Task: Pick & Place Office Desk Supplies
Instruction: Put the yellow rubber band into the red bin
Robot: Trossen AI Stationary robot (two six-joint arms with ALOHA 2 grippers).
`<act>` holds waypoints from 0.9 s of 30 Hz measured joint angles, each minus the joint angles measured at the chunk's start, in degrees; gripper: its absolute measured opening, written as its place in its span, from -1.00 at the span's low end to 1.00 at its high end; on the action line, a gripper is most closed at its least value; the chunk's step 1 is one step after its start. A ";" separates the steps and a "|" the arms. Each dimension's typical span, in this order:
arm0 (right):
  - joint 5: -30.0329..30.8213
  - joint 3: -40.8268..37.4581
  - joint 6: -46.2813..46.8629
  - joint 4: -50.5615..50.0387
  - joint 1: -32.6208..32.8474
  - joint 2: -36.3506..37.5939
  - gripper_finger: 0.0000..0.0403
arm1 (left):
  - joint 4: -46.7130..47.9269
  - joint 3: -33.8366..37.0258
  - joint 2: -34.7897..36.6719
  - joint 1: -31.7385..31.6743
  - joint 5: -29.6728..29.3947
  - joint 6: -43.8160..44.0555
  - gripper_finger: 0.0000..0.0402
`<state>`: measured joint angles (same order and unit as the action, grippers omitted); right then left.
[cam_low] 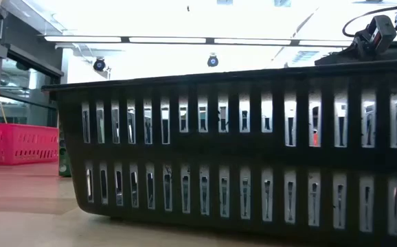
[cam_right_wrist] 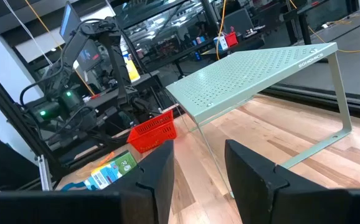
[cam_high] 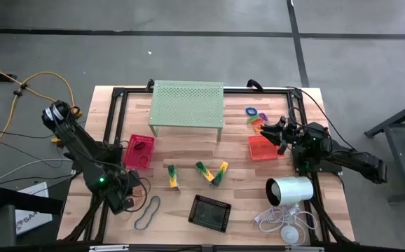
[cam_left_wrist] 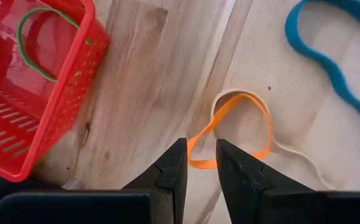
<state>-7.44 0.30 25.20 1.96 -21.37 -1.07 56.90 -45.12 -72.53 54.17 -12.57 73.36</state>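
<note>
My left gripper (cam_high: 130,201) (cam_left_wrist: 200,148) points down near the table's front left and is open. Its fingertips stand on either side of the near end of an orange rubber-band loop (cam_left_wrist: 239,127) that lies flat on the wood. A blue band (cam_left_wrist: 329,59) (cam_high: 147,211) and a thin cream band (cam_left_wrist: 295,155) lie beside it. The pink-red tray (cam_high: 139,151) (cam_left_wrist: 33,93) holds a green band (cam_left_wrist: 38,43). Yellow-and-green clips (cam_high: 211,173) (cam_high: 172,176) lie mid-table. Near my right gripper (cam_high: 278,133) (cam_right_wrist: 198,162), which is open, level and holds nothing, are the orange tray (cam_high: 263,148) and the rings (cam_high: 254,115).
The pale green perforated stand (cam_high: 187,105) (cam_right_wrist: 255,71) stands at the far middle. The black tray (cam_high: 209,212) (cam_low: 240,151) sits at the front and fills the low view. A white cylinder (cam_high: 290,190) with its cable (cam_high: 283,222) lies front right.
</note>
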 joint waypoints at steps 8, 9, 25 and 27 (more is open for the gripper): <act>0.00 0.02 0.00 0.02 0.00 -0.02 -0.35 | -0.66 -0.02 -3.52 0.96 -0.01 -1.07 -0.61; 0.00 0.02 0.00 0.00 -0.02 -0.02 -0.35 | -0.72 -0.02 -4.02 0.96 -0.06 -1.56 -0.61; 0.00 0.02 0.02 0.02 0.00 0.00 -0.35 | -1.74 -0.02 -8.93 0.92 0.51 -3.08 -0.61; 0.00 0.00 0.02 0.00 0.00 0.01 -0.35 | -1.94 -0.02 -9.61 0.92 0.69 -3.08 -0.61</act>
<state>-7.44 0.30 25.21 1.96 -21.37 -1.06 54.96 -45.15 -82.14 55.09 -11.89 70.28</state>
